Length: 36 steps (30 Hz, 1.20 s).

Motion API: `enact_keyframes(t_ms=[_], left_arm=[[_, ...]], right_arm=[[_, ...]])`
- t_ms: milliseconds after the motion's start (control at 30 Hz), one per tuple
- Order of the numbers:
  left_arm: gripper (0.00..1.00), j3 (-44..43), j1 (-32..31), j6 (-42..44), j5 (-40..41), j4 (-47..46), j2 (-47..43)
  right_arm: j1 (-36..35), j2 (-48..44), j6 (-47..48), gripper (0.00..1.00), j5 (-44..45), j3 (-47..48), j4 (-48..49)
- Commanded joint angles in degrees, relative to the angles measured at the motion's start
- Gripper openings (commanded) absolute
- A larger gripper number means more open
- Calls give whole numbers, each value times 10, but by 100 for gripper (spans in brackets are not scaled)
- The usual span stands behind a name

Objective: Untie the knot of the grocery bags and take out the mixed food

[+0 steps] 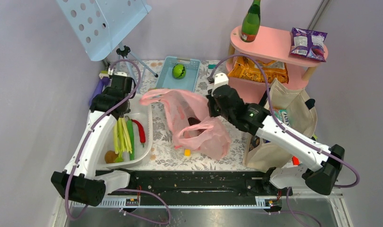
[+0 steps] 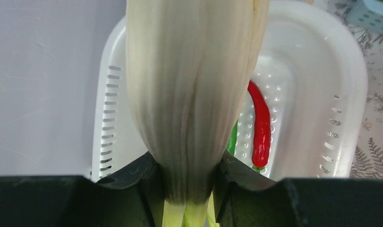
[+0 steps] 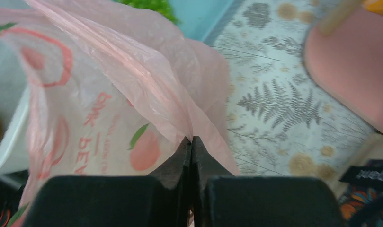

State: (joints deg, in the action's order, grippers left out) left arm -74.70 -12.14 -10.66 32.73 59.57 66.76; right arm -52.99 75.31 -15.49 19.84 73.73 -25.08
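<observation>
My left gripper (image 1: 117,97) (image 2: 188,163) is opening around a pale-stemmed leek (image 2: 194,85), held over the white basket (image 1: 146,120) (image 2: 322,71). A long green chilli (image 1: 123,135) and a brown potato (image 1: 111,156) lie in that basket. My right gripper (image 1: 213,106) (image 3: 191,141) is shut on a fold of the translucent pink bag (image 1: 199,127) (image 3: 132,80) and holds its edge up. The bag's mouth gapes, with a dark aubergine-like thing (image 1: 195,121) inside. The beige canvas tote (image 1: 284,123) stands at the right under my right arm.
A red chilli (image 1: 141,131) (image 2: 261,118) lies in the white basket. A blue tray (image 1: 191,75) with a round green item stands behind. A pink shelf (image 1: 274,45) holds a green bottle (image 1: 251,21) and a purple packet (image 1: 307,42), with orange packets (image 1: 258,71) below. A small yellow piece (image 1: 187,152) lies on the cloth.
</observation>
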Motion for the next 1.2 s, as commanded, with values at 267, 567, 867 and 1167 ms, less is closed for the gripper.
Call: enact_keyframes(t_ms=[267,567,867,1167], left_arm=[[94,33,15,-24,-79,-9,-29],[99,34,15,3,-194,-28,-67],[99,92,-11,-123,-516,-232,-121],[99,136,-158,-207,-508,-379,-89]], right_arm=[[34,-30,-16,0,6,-36,1],[35,-38,-22,0,5,-42,16],[40,-68,-30,0,7,-68,51],[52,-86,-59,0,32,-90,54]])
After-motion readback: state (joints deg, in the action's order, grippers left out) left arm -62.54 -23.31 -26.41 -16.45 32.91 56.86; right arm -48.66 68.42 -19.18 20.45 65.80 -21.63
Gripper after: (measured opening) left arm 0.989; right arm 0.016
